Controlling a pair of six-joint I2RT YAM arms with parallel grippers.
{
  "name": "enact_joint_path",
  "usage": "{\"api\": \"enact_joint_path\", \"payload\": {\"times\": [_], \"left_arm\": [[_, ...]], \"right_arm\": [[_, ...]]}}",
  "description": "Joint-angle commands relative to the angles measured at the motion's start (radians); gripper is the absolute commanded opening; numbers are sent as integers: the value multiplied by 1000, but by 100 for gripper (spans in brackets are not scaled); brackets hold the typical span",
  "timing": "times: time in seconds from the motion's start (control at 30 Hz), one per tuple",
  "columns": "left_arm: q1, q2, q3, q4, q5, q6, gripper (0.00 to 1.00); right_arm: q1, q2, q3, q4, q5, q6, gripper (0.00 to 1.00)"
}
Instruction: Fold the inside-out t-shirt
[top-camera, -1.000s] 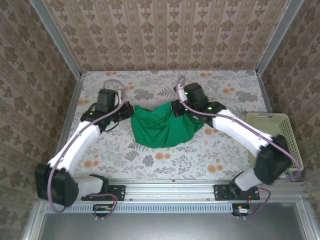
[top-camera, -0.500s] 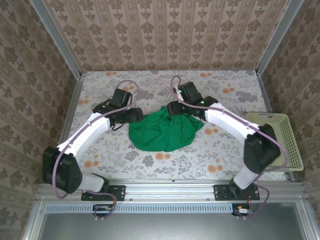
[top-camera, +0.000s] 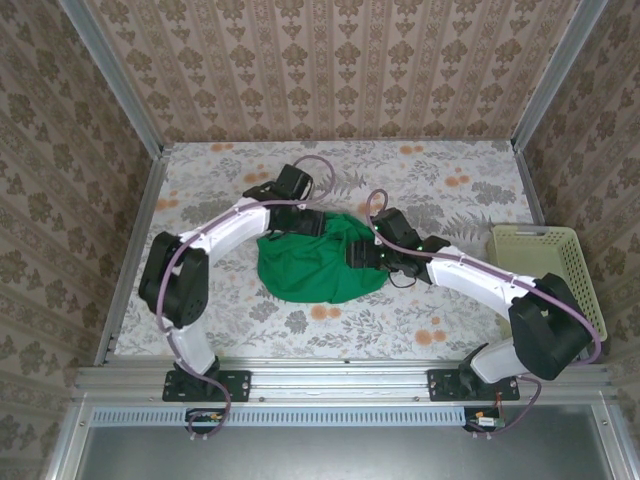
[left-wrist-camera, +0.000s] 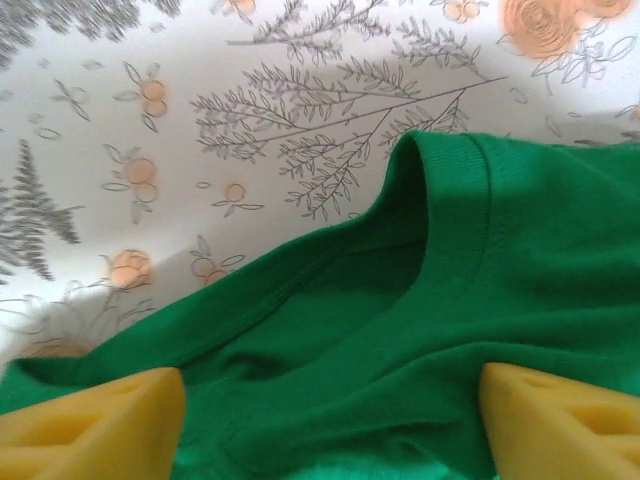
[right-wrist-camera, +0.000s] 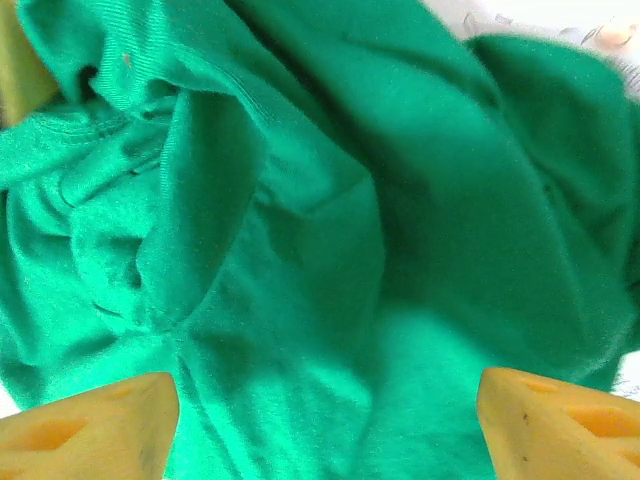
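The bright green t-shirt (top-camera: 315, 268) lies in a bunched, rounded heap at the middle of the table. My left gripper (top-camera: 312, 223) is over its back edge, near the middle, and my right gripper (top-camera: 360, 252) sits on its right side. In the left wrist view the left gripper (left-wrist-camera: 330, 425) is open, its yellow fingertips (left-wrist-camera: 95, 420) wide apart over the cloth, with the ribbed collar (left-wrist-camera: 470, 200) just beyond. The right gripper (right-wrist-camera: 330, 430) is also open, its fingertips (right-wrist-camera: 555, 420) spread over crumpled folds of the t-shirt (right-wrist-camera: 330, 230).
A pale yellow-green plastic basket (top-camera: 560, 262) stands at the right edge of the table. The flowered tablecloth (top-camera: 450, 180) is bare behind and in front of the shirt. Metal frame posts and wallpapered walls close in the back and sides.
The left arm swung inward toward the table's middle, and the right one moved toward the front. The shirt, earlier stretched between the two grippers, has gathered into a compact heap, and both grippers now stand open over it.
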Motion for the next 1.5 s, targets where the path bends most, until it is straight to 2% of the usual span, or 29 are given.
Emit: {"api": "enact_joint_path", "payload": {"times": [0.0, 0.07, 0.13, 0.2, 0.3, 0.37, 0.47, 0.57, 0.63, 0.67, 0.73, 0.77, 0.83, 0.9, 1.0, 1.13, 1.37, 1.47], "left_arm": [[-3, 48, 53, -27, 47, 26, 64], [5, 60, 53, -26, 54, 18, 50], [22, 48, 33, -8, 77, 6, 35], [48, 19, -7, 18, 97, -9, 20], [92, -41, -80, 52, 119, -29, 2], [110, -83, -125, 65, 136, -34, 0], [105, -148, -195, 75, 165, -58, 0], [75, -230, -275, 98, 216, -111, 0], [36, -299, -315, 98, 213, -140, 0], [22, -324, -327, 97, 211, -149, 0], [4, -372, -353, 112, 217, -171, 0], [7, -389, -367, 129, 228, -175, 0], [35, -410, -394, 165, 238, -178, 0], [71, -413, -396, 182, 264, -181, 0], [89, -408, -391, 224, 311, -182, 0], [89, -393, -389, 236, 314, -173, 0], [100, -408, -424, 233, 298, -174, 0], [102, -406, -437, 244, 297, -181, 0]], "right_arm": [[17, 67, -15, 140, -73, 116, 80], [17, 125, -2, 155, -72, 121, 75], [10, 173, 33, 122, -35, 100, 65], [-6, 219, 73, 66, 30, 55, 50], [-54, 245, 105, 29, 84, -30, 23], [-83, 243, 124, 30, 102, -94, 13], [-112, 245, 171, 17, 137, -200, 9], [-139, 264, 223, -5, 174, -284, 9], [-149, 265, 251, -23, 177, -325, 13], [-148, 257, 258, -29, 177, -340, 19], [-140, 224, 255, -40, 169, -351, 41], [-131, 206, 250, -46, 166, -348, 47], [-98, 163, 238, -64, 163, -331, 56], [-50, 119, 223, -68, 156, -294, 61], [34, 84, 194, -26, 102, -212, 63], [102, 148, 198, 46, 16, -125, 60], [97, 285, 297, 28, 66, -131, 61], [90, 342, 347, 3, 87, -130, 57]]}}
